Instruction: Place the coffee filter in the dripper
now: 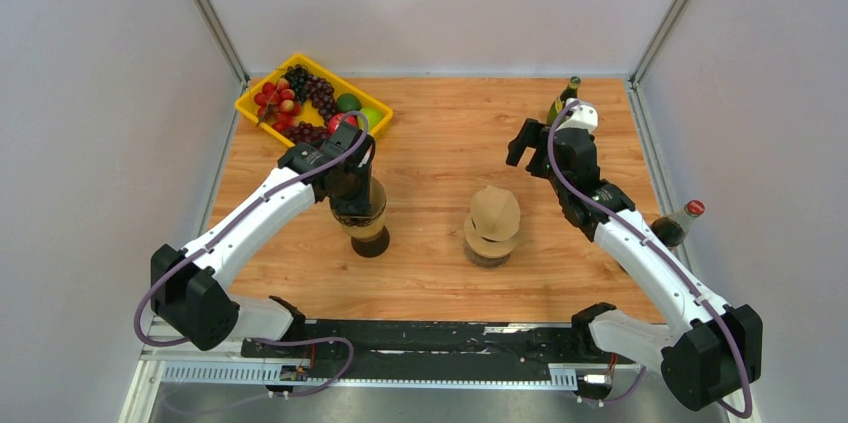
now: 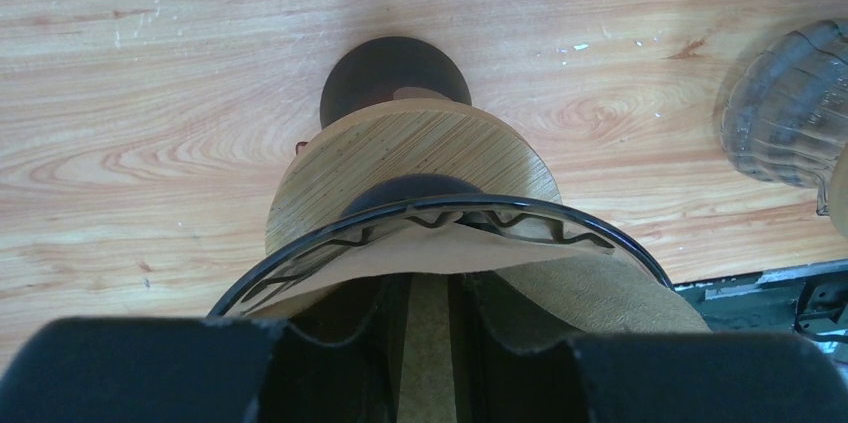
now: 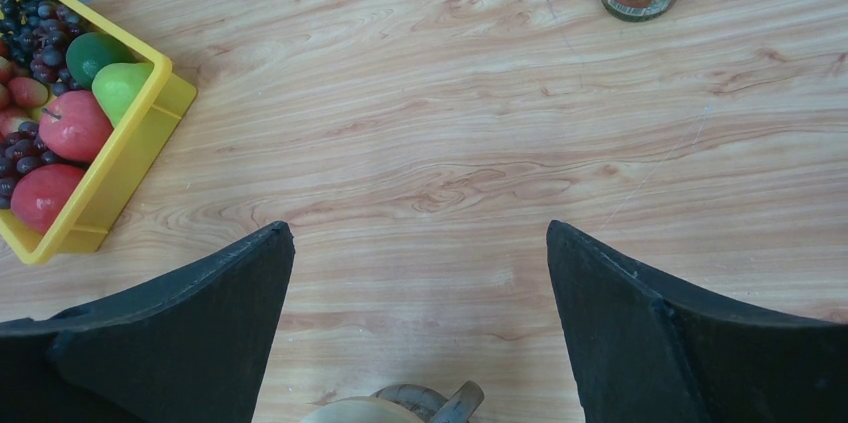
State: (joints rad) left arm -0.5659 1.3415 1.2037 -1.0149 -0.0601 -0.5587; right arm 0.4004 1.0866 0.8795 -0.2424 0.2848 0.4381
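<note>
The dripper stands left of the table's middle. It has a dark wire rim over a wooden collar. The brown coffee filter lies inside that rim, its right flap spread over the edge. My left gripper reaches down into the dripper from above. In the left wrist view its fingers stand a narrow gap apart inside the filter, with paper showing in the gap; whether they pinch it is unclear. My right gripper hovers open over bare wood, holding nothing.
A stack of brown filters on a glass holder sits at the table's centre. A yellow fruit tray is at the back left. A green bottle stands at the back right, and a red-capped bottle by the right wall.
</note>
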